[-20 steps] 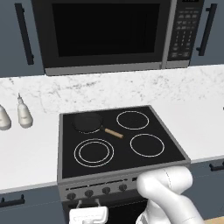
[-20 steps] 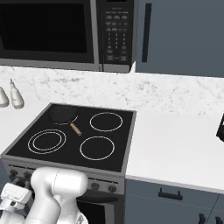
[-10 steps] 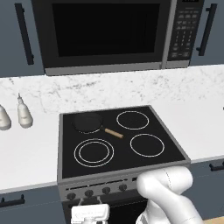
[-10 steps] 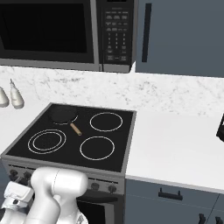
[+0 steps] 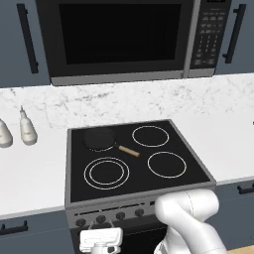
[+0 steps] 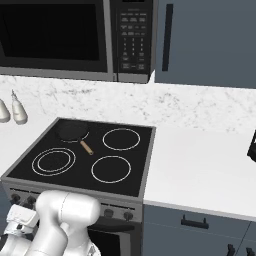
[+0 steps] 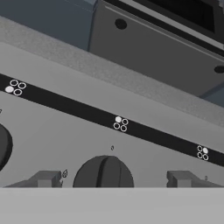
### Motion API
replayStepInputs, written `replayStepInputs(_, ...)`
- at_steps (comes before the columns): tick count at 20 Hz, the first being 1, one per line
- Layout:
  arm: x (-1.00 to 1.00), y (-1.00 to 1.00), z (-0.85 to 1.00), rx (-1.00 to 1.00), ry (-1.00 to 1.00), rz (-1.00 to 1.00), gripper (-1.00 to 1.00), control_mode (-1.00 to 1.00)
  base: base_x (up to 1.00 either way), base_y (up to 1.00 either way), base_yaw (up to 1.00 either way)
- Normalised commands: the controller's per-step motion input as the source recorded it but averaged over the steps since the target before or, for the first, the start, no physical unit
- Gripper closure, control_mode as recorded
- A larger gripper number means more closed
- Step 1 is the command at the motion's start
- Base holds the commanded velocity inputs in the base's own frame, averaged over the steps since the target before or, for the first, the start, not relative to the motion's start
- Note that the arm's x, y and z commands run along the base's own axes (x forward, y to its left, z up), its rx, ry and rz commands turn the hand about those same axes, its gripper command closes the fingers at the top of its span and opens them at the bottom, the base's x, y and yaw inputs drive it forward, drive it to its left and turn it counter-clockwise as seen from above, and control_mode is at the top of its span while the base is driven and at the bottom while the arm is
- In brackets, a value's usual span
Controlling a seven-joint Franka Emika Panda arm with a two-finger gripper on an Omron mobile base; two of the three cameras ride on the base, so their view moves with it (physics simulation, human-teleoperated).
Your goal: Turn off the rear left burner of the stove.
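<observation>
1. Far left of the counter (image 5: pixel 34 168): two pale bottles (image 5: pixel 27 130) stand by the wall, well apart from the work.
2. The stove (image 5: pixel 136 186) sits in the counter. Its rear left burner (image 5: pixel 99 138) lies at the far left corner of the glass, under a small dark skillet (image 5: pixel 100 138) whose tan handle points toward the middle.
3. Front panel, hand view: the gripper (image 7: pixel 111 180) is pressed close to the knob row. Its two finger tips (image 7: pixel 46 179) stand to either side of one dark knob (image 7: pixel 103 173), jaws spread wide, with a gap on each side; no contact that I can make out.
4. The marker above this knob (image 7: pixel 120 123) has its upper left dot filled. By my reading that is the rear left control.
5. Progress: approach and alignment look done. Closing on the knob and turning it remain.
</observation>
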Motion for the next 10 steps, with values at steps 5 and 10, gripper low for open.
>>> replayStepInputs(5, 0.10, 0.00, -0.17, 0.00, -0.02, 0.00, -1.00, -1.00, 0.00, 0.00, 0.00)
replayStepInputs(10, 0.11, 0.00, 0.00, 0.00, -0.01, 0.00, -1.00, -1.00, 0.00, 0.00, 0.00)
